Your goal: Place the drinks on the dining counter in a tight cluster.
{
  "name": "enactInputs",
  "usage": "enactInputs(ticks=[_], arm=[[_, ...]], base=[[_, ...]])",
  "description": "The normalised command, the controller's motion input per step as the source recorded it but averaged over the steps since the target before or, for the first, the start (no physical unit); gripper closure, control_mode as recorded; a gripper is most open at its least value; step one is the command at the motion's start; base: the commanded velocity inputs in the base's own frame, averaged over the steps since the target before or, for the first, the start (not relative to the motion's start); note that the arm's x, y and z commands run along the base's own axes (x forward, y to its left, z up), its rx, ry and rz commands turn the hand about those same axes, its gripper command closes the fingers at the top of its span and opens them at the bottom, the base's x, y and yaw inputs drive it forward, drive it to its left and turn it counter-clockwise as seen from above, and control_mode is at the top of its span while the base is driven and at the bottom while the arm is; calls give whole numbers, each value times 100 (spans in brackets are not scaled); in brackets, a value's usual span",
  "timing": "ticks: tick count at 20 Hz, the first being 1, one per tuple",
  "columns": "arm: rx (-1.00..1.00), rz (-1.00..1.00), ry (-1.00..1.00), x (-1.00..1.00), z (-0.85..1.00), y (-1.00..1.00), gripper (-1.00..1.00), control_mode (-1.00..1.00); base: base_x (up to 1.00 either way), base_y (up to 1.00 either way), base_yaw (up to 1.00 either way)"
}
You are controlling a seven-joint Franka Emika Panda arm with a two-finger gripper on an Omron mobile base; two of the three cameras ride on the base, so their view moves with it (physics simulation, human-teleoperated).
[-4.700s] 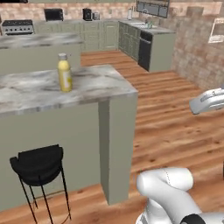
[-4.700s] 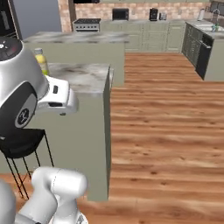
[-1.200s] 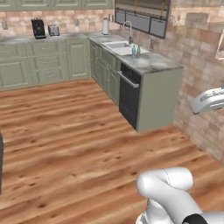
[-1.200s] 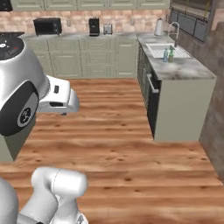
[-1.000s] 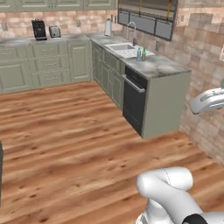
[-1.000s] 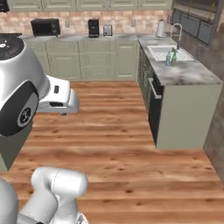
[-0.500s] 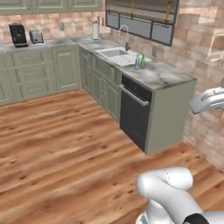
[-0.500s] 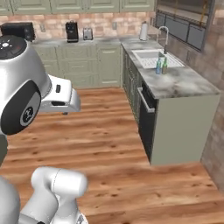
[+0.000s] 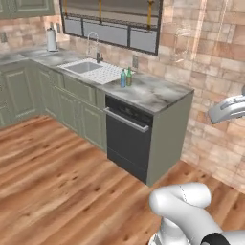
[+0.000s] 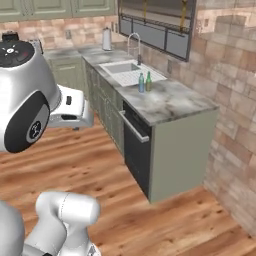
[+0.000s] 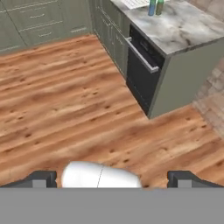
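Left base view: from behind and left of arm, facing forward-down at marble kitchen counter [image 9: 158,93] with sink [image 9: 83,67] and dishwasher [image 9: 127,143], mid-range, wood floor [image 9: 57,177] in front. Right base view: same counter [image 10: 175,102], sink [image 10: 120,67] and dishwasher [image 10: 135,155] from the right side, slightly nearer, arm body large at left; blue bottle [image 10: 141,83] and green bottle [image 10: 148,82] by the sink, shared with left view's blue bottle [image 9: 123,79] and green bottle [image 9: 128,77]. Hand view: looking steeply down over floor [image 11: 65,109], counter end [image 11: 183,30] and dishwasher [image 11: 140,70] at upper right, bottles cut by top edge.
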Motion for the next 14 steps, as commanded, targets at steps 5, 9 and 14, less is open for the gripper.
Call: enactInputs(ticks=[5,9,14], arm=[[0,0,0,0,0,0,-100,100],[0,0,0,0,0,0,-100,100],[0,0,0,0,0,0,-100,100]], base=[[100,100,-49],[100,100,-55],[100,100,-57]])
